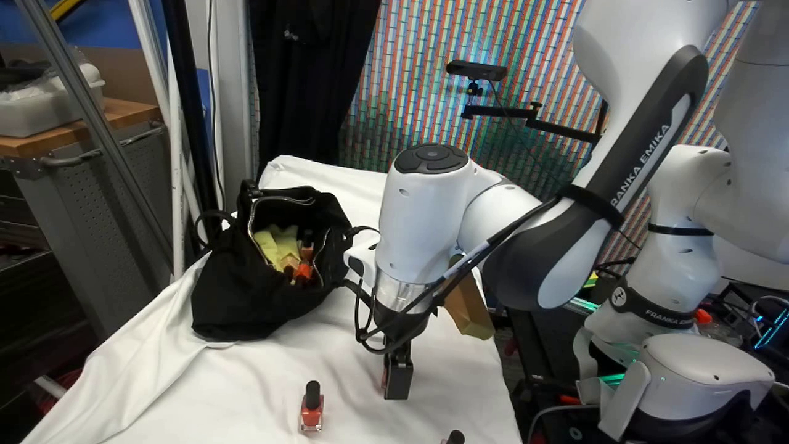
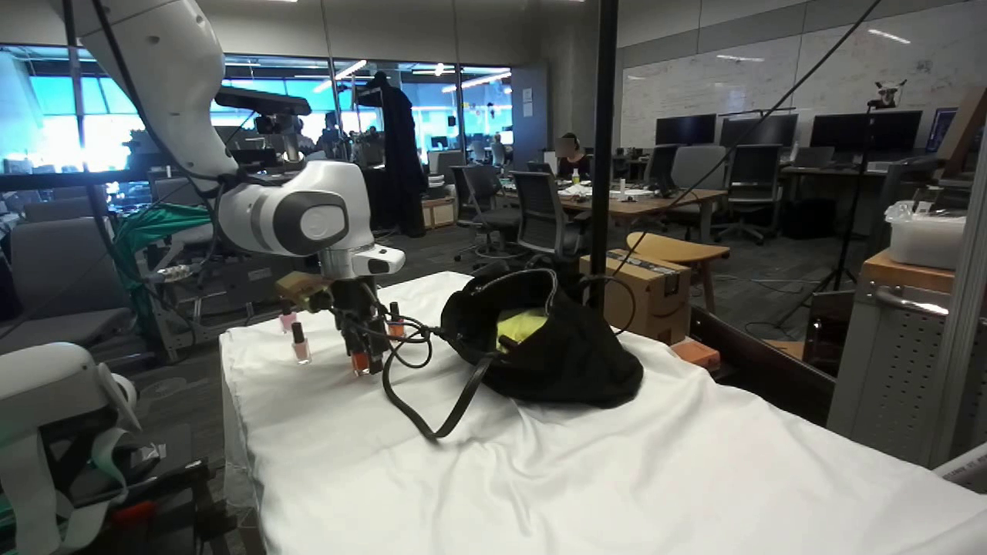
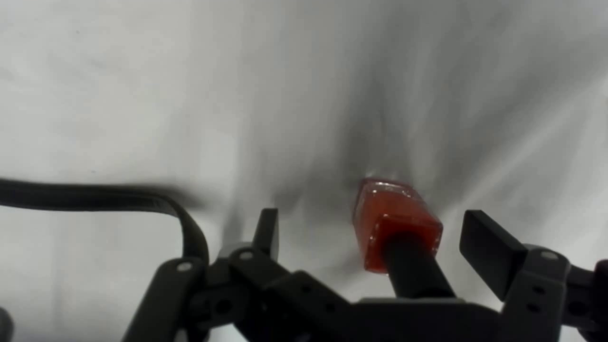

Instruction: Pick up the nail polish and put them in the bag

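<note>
The task seems partly done: orange-red nail polish bottles [image 1: 302, 272] lie inside the black fabric handbag [image 1: 249, 302], while other glass bottles [image 1: 312, 412] are left on the white cloth [image 1: 185, 382]. There, a shiny red square bottle [image 3: 394, 216] with a slim black cap stands between the widely spread jaws of the black gripper [image 3: 377, 240], not yet gripped.

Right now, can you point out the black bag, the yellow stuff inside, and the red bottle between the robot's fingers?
Black bag [image 1: 246, 293], in an exterior view: on its fabric side.
Yellow stuff [image 1: 278, 244], in an exterior view: on its exposed middle.
Red bottle [image 3: 393, 217], in the wrist view: on its red body.
</note>
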Controlling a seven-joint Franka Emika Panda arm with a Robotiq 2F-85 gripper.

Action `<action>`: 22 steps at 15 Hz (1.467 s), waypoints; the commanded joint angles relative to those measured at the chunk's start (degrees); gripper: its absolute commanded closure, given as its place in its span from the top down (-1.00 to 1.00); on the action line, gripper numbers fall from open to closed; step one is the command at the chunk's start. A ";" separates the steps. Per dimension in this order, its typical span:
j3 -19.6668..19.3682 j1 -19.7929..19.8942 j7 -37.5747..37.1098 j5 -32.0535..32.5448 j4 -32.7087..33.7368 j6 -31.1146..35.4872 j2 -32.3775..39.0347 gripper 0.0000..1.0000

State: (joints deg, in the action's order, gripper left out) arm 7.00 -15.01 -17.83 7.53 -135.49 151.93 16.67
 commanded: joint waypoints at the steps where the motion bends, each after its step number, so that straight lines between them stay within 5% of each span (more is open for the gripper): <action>1: -1.33 -1.23 -2.37 1.24 0.35 1.34 0.94 0.47; 10: -2.50 -2.37 -6.67 2.18 0.68 0.80 1.07 -0.67; 22: -1.73 0.38 -3.09 3.27 0.27 -14.21 -9.49 -0.59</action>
State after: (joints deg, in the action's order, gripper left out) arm 5.46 -15.65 -22.11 9.22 -135.07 141.77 12.03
